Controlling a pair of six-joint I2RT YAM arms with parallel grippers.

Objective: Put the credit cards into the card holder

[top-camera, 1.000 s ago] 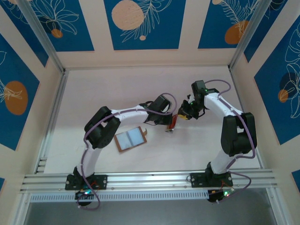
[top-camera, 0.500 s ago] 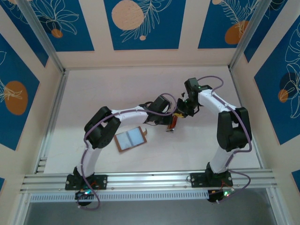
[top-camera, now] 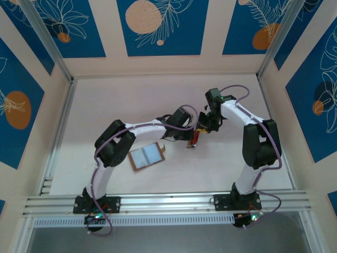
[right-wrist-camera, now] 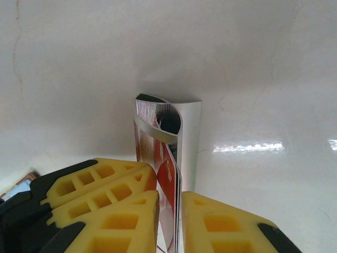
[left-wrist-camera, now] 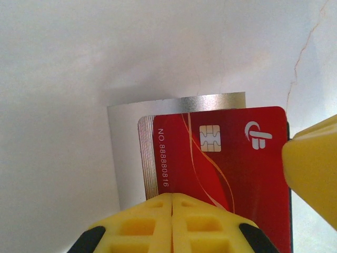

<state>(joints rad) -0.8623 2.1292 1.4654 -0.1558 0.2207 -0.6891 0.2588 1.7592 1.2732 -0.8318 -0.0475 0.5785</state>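
Note:
The card holder [top-camera: 147,156], a brown leather wallet, lies open on the table with its pale inside up, left of both grippers. My left gripper [top-camera: 188,138] [left-wrist-camera: 172,198] is shut on a silvery-grey piece [left-wrist-camera: 126,158] [right-wrist-camera: 190,137] that carries a stack of cards. A red credit card [top-camera: 194,138] [left-wrist-camera: 226,163] [right-wrist-camera: 167,176] with a chip sticks out of it. My right gripper [top-camera: 202,129] [right-wrist-camera: 170,211] straddles the red card's free end. Its fingers [left-wrist-camera: 310,168] stand narrowly open, the card leaning against one pad.
The white table [top-camera: 131,100] is walled on three sides by blue-patterned panels. An aluminium rail [top-camera: 168,203] runs along the near edge. A corner of the wallet [right-wrist-camera: 18,187] shows low on the left in the right wrist view.
My right gripper has moved left and in onto the red card's end, with its arm folding closer. The left arm, the silvery piece and the wallet have stayed put.

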